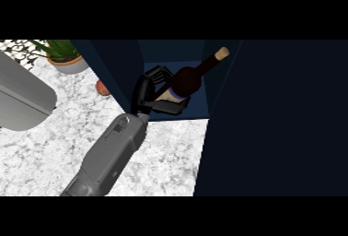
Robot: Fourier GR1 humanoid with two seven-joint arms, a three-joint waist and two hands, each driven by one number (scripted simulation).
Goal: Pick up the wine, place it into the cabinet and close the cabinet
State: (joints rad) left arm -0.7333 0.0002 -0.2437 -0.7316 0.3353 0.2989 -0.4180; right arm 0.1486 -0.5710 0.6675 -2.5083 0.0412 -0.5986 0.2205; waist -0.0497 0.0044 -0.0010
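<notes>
The dark wine bottle (pixel 186 79), with a pale label band and a tan cork top, leans inside the open blue cabinet (pixel 155 54), its neck pointing up and to the right. My left hand (pixel 144 90) reaches into the cabinet from the lower left. Its fingers and thumb are curled round the bottle's lower body. The bottle's base is hidden behind the hand, so I cannot tell whether it rests on the cabinet floor (pixel 197 109). The cabinet's open door (pixel 279 120) fills the right of the view as a big dark panel. My right hand does not show.
A potted green plant (pixel 62 54) stands at the back left on the marble counter (pixel 54 152). A grey appliance (pixel 20 99) lies at the left edge. A small reddish object (pixel 102 87) sits just left of the cabinet's side wall.
</notes>
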